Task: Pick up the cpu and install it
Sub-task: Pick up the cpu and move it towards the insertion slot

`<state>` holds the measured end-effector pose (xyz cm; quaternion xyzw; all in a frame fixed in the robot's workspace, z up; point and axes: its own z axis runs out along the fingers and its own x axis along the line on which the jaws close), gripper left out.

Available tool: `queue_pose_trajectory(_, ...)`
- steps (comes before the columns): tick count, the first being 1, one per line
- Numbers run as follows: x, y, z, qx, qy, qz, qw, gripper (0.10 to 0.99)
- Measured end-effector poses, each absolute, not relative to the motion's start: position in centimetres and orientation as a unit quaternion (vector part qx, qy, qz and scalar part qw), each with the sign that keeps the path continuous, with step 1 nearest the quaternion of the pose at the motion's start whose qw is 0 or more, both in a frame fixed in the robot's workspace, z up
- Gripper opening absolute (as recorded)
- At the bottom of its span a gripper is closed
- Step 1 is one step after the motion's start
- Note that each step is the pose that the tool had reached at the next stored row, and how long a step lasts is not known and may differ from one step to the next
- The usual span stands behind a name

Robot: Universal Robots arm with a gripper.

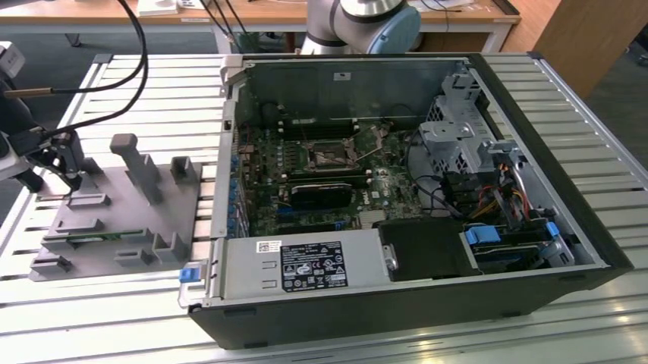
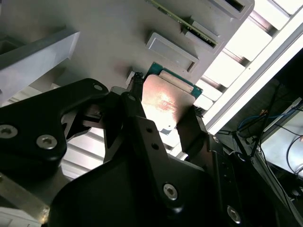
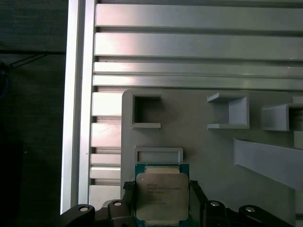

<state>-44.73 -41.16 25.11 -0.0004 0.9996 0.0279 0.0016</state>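
**Position.** In the exterior view the claw [image 1: 56, 173] stands over the far left part of the grey tray [image 1: 152, 220], at the exterior view's left. The tray lies on the slatted worktop [image 1: 567, 98], just beside the open computer case [image 1: 405, 303].

**Claw.** In both wrist views its fingers [image 3: 129, 190] bear on two opposite edges of the cpu [image 3: 162, 196], so the claw [image 2: 163, 111] is judged clamped on it.

**Task item.** The cpu [image 2: 163, 100] sits metal face up between the fingers, over the tray surface and near one of the tray's moulded pockets. I cannot tell whether it has left its seat or rests there.

**Progress.** The grasp is judged made. Lift-off is unconfirmed. Carriage to the case and seating in the motherboard socket [image 1: 329, 158] are not yet done, as the socket lies well to the right of the claw. A green memory stick [image 1: 96, 236] lies in the near part of the tray, untouched.
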Motion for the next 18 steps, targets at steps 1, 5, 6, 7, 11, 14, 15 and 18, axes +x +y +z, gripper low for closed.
queue_pose_trajectory(1, -44.73, -41.16, 25.13, 0.0, 1.0, 0.028, 0.002, 0.541)
queue_pose_trajectory(5, -44.73, -41.16, 25.23, 0.0, 1.0, 0.028, 0.002, 0.541)
queue_pose_trajectory(6, -44.73, -41.16, 25.25, 0.0, 1.0, 0.028, 0.002, 0.541)
queue_pose_trajectory(7, -44.73, -41.16, 25.27, 0.0, 1.0, 0.028, 0.002, 0.541)
queue_pose_trajectory(11, -44.73, -41.16, 25.39, 0.0, 1.0, 0.028, 0.002, 0.541)
queue_pose_trajectory(14, -44.73, -41.16, 25.47, 0.0, 1.0, 0.028, 0.002, 0.541)
queue_pose_trajectory(15, -44.73, -41.16, 25.5, 0.0, 1.0, 0.028, 0.002, 0.541)
queue_pose_trajectory(18, -44.73, -41.16, 25.57, 0.0, 1.0, 0.028, 0.002, 0.541)
